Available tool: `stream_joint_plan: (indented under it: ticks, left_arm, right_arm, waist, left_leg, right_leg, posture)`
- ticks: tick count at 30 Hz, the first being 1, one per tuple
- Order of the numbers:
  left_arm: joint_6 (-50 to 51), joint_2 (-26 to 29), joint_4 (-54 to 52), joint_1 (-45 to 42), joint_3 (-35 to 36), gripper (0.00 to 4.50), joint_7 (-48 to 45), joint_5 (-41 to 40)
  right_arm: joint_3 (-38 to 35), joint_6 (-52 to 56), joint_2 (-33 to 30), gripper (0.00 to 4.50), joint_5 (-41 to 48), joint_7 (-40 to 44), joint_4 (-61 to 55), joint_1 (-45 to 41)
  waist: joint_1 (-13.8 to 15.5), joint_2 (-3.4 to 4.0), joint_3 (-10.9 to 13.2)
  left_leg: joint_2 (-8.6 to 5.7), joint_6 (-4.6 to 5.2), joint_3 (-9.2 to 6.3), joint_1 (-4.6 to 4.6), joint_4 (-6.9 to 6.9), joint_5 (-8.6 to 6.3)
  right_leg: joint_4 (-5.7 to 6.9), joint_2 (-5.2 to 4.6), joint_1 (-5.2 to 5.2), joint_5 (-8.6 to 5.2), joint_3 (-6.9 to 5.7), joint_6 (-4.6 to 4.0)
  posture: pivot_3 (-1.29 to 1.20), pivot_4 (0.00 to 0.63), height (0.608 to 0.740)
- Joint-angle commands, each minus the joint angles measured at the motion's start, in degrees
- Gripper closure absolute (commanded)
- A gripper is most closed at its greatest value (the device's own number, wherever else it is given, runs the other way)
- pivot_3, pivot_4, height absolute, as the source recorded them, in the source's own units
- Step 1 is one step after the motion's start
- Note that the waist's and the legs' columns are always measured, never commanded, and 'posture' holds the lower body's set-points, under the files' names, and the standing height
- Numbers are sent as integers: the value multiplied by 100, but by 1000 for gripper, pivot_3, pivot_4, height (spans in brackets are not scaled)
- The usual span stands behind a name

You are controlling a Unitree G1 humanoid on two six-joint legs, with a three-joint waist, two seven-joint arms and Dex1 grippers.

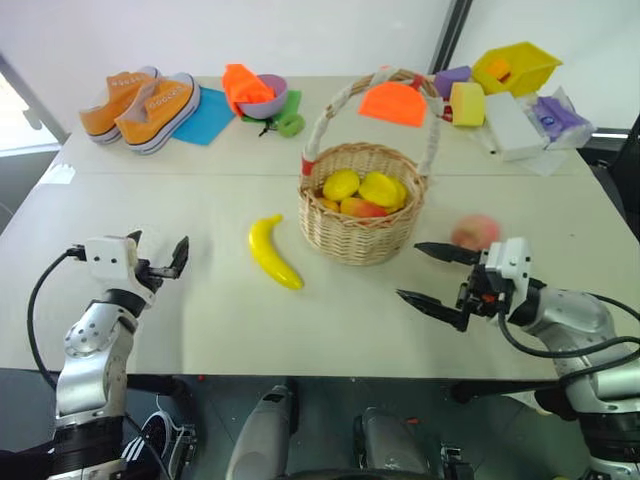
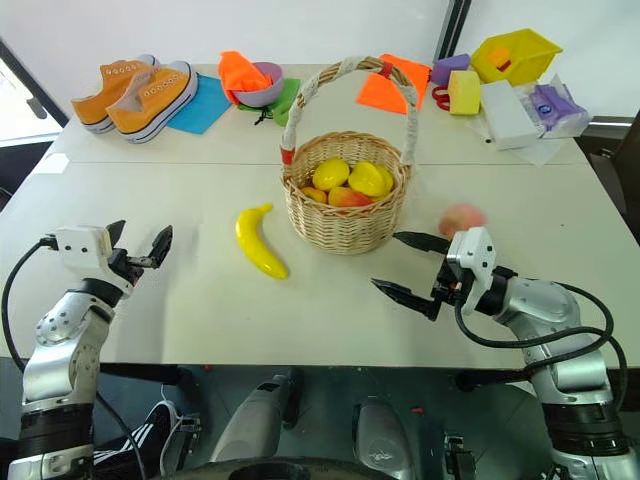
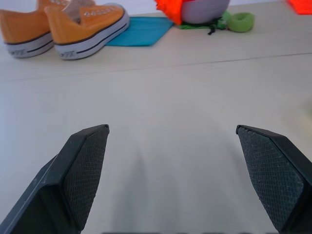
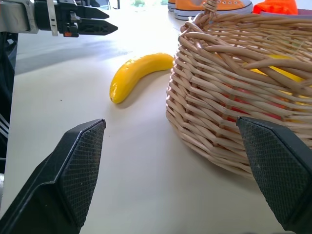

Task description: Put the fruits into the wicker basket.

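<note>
A woven wicker basket (image 1: 355,238) with a tall white-and-red handle stands mid-table, holding several yellow and reddish fruits. The yellow banana (image 1: 273,252) lies on the table just left of it. The pink-orange peach (image 1: 476,232) rests to the basket's right. My right gripper (image 1: 410,270) is open and empty, hovering right of the basket and just in front of the peach, pointing left. In the right wrist view the basket wall (image 4: 234,97) and the banana (image 4: 139,73) lie ahead of it. My left gripper (image 1: 157,250) is open and empty, well left of the banana.
Along the table's far side sit orange sneakers (image 1: 145,105), a blue cloth (image 1: 210,115), a purple bowl (image 1: 268,95) with an orange cloth, a green object (image 1: 290,123), a yellow block (image 1: 466,103), a yellow bin (image 1: 515,65) and white boxes (image 1: 510,125).
</note>
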Motion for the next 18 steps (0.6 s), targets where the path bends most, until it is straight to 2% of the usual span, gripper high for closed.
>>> stream_joint_plan:
  ticks: [1,7,13,18]
  left_arm:
    - [-272,17,-129,71,101,0,-64,18]
    - [-208,107,-321,218,-110,0,-309,43]
    - [-292,79,-356,235,-187,0,-421,70]
    - [-237,92,-316,106,-240,0,-343,167]
  right_arm:
    - [-132,-111,-91,29,-8,115,55,-68]
    - [-141,-136,-94,29,-38,153,132,-80]
    - [-100,-26,-46,29,-83,-86,-268,42]
    - [15,125,-1,29,-123,-352,-395,-316]
  waist:
    - [0,-2,-1]
    - [-12,-2,-2]
    - [-1,-2,-2]
    - [-10,-3,-2]
  left_leg:
    - [0,0,0,0,0,0]
    - [3,-1,0,0,-2,0]
    - [3,-1,1,0,-2,-1]
    - [2,-1,1,0,-2,-1]
  right_leg:
    - [0,0,0,0,0,0]
    - [0,2,-1,0,1,0]
    - [0,2,-3,0,4,0]
    - [-1,1,-3,0,5,0]
  posture:
    - [0,150,740]
    - [0,150,740]
    - [0,150,740]
    - [0,150,740]
